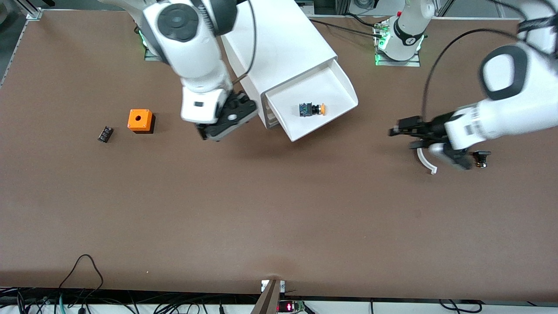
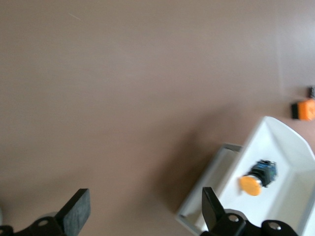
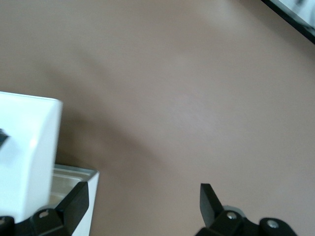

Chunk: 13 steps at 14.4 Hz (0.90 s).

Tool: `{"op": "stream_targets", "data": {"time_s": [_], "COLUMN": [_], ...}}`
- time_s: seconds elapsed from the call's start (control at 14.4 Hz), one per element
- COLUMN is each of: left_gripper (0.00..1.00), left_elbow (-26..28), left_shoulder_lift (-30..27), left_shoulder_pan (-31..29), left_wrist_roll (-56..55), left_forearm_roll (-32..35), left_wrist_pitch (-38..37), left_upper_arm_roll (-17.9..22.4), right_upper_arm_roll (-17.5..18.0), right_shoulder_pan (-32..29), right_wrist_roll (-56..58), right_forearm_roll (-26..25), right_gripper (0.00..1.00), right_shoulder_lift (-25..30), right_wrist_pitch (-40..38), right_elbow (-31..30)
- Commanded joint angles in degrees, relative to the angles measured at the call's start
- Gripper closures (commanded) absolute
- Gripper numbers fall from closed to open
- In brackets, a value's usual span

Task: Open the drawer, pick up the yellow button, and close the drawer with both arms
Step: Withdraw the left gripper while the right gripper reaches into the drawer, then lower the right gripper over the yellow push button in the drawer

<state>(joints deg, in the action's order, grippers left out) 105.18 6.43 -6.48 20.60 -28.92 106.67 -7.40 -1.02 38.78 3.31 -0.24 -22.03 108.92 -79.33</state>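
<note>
The button (image 1: 312, 109) lay on its side inside the drawer (image 1: 324, 83), which stood pulled out of the cabinet (image 1: 279, 43); its orange cap pointed toward my left arm's end of the table. At the button's 9 o'clock in the front view, my right gripper (image 1: 209, 133) hung over bare table just beside the cabinet's front, fingers (image 3: 74, 199) apart and empty. At its 3 o'clock, well apart, my left gripper (image 1: 399, 130) hovered over the table, fingers (image 2: 76, 211) spread wide, holding nothing. An orange cube (image 1: 140, 120) and 1 small black part (image 1: 105, 134) sat toward my right arm's end.
</note>
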Motion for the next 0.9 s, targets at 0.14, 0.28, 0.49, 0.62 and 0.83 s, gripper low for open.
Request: {"op": "stream_targets", "data": {"time_s": [0.14, 0.28, 0.49, 0.62, 0.83], "left_gripper": [0.0, 0.0, 0.0, 0.0, 0.0], "left_elbow": [-4.79, -5.69, -5.07, -5.25, -5.25], "left_shoulder_lift": [-8.62, -9.94, -9.86, -9.86, -9.77], "left_shoulder_pan": [-0.11, 0.59, 1.38, 2.08, 2.09], "left_wrist_roll": [-4.23, -11.78, -20.05, -20.78, -20.69], "left_forearm_roll": [21.14, 28.09, 29.71, 29.88, 29.79], "left_wrist_pitch": [-9.87, -11.66, -12.88, -12.98, -12.98], "left_upper_arm_roll": [1.95, 1.43, 0.9, 0.98, 1.07], "right_upper_arm_roll": [-0.91, -0.83, -0.83, -0.56, 0.76], "right_shoulder_pan": [7.26, 8.85, 12.71, 14.39, 14.57], "right_wrist_roll": [6.36, 6.53, 6.54, 7.23, 15.55], "right_forearm_roll": [0.15, 0.59, 0.33, 0.42, 0.33], "right_gripper": [0.0, 0.0, 0.0, 0.0, 0.0], "right_shoulder_lift": [-8.37, -11.01, -13.3, -14.62, -14.54], "right_wrist_pitch": [-1.25, -1.61, -1.87, -2.13, -7.22], "right_elbow": [11.46, 14.8, 16.4, 17.01, 17.11]}}
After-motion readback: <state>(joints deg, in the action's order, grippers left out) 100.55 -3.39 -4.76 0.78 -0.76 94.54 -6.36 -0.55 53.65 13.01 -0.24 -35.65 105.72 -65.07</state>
